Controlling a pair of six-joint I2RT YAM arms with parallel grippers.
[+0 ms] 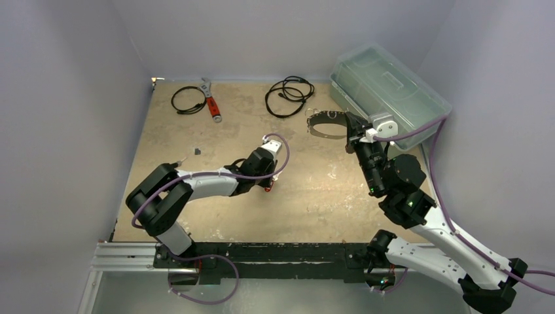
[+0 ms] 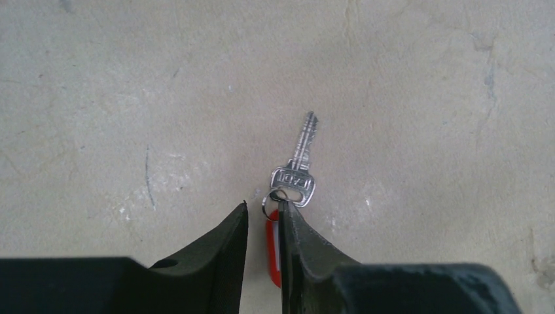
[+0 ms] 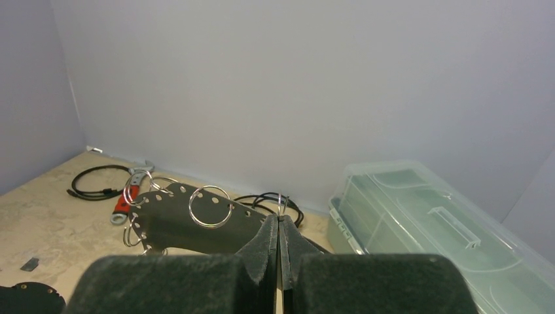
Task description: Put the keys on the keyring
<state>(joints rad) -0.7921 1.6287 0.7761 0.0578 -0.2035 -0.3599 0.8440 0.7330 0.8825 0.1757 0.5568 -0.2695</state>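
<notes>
Silver and small, one of the keys [image 2: 298, 163] lies flat on the beige bench [image 2: 131, 98] in the middle of the left wrist view. Its blade points to the top of the frame and its stamped head touches the tips of the left claw [image 2: 263, 210]. A little split ring [image 2: 269, 199] runs through the head and carries a red tag [image 2: 272, 252], which hangs down into the gap between the two dark fingers [image 2: 216, 255]. The tag lies against the finger on the right of the frame, and a sliver of bench shows between it and the other finger. The gap is narrow, but I cannot tell whether the tag is truly pinched.

In the top view this claw sits low over the middle of the bench. The keyring [image 1: 325, 133] is well apart from it, toward the upper right, just beside a clear lidded plastic box [image 1: 389, 85]. It is a dark perforated strap loop hung with several silver wire rings [image 3: 209, 206]. The right claw [image 3: 279, 226] is clenched on the keyring, and a thin wire loop pokes up from between its pressed fingertips. The strap spreads to the left of those tips.

A red-handled wrench [image 1: 211, 103] and black coiled cables [image 1: 288, 97] lie along the top edge of the bench.
</notes>
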